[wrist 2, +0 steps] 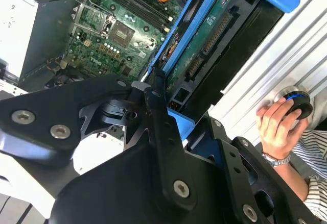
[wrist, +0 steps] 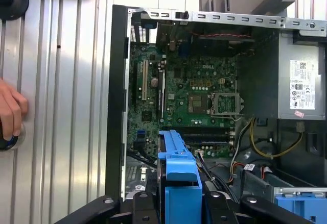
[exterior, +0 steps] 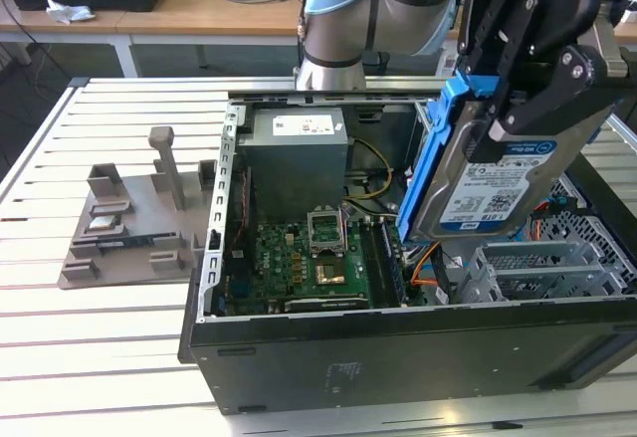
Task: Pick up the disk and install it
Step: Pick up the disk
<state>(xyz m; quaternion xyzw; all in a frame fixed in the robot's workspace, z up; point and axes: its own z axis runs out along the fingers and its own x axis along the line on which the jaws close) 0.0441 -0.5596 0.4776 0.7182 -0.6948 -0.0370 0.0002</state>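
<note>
- One gripper (exterior: 513, 123) sits in the upper right of the exterior view, its black fingers (exterior: 486, 109) clamped on the disk (exterior: 493, 193).
- Disk is held clear of the table, standing nearly on edge and slightly tilted, label side towards the exterior camera. A blue carrier rail (exterior: 423, 158) runs along the edge on the exterior view's left.
- Disk hangs over the open computer case (exterior: 299, 347), above the grey drive cage (exterior: 537, 268) in the right centre of the exterior view. Cannot tell whether its lower edge touches anything inside.
- The second wrist view shows the disk's green circuit-board side (wrist 2: 204, 45) between the rails.
- Motherboard (exterior: 299, 263) lies exposed on the case floor at frame centre, with the power supply (exterior: 294, 153) behind it.
- Grey stand (exterior: 129, 218) rests on the slatted table (exterior: 100, 357), centre left of the exterior view, well apart from the disk.
- A person's hand (wrist 2: 278, 124) rests on a round knob (wrist 2: 296, 104) on the table beside the case.
</note>
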